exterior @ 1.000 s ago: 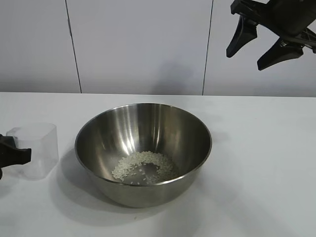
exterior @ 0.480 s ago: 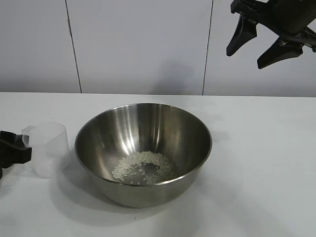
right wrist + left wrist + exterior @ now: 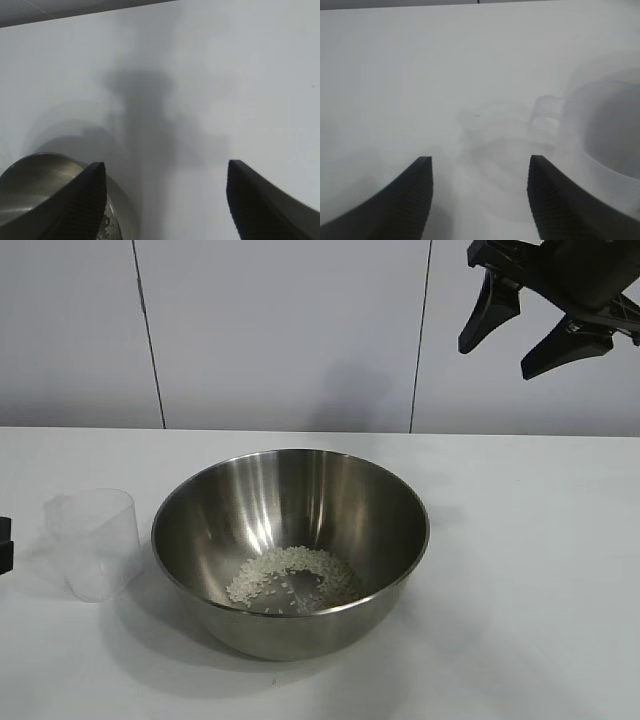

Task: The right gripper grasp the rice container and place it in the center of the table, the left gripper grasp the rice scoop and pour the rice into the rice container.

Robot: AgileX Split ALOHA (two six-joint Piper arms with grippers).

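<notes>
The rice container, a wide steel bowl, stands mid-table with a thin layer of rice on its bottom. Left of it the rice scoop, a translucent cup, stands upright on the white table, free of any grip. In the left wrist view my left gripper is open and empty, with the rice scoop and its handle a little beyond one finger. Only a black sliver of the left gripper shows at the exterior view's left edge. My right gripper hangs open high at the back right; its own view shows the right gripper empty beside the rice container.
A pale panelled wall closes the back of the table. Bare white tabletop spreads to the right of the bowl and in front of it.
My left gripper opened off the scoop's handle and drew back left, almost out of the exterior view. The scoop now stands alone. The right gripper and the bowl have not moved.
</notes>
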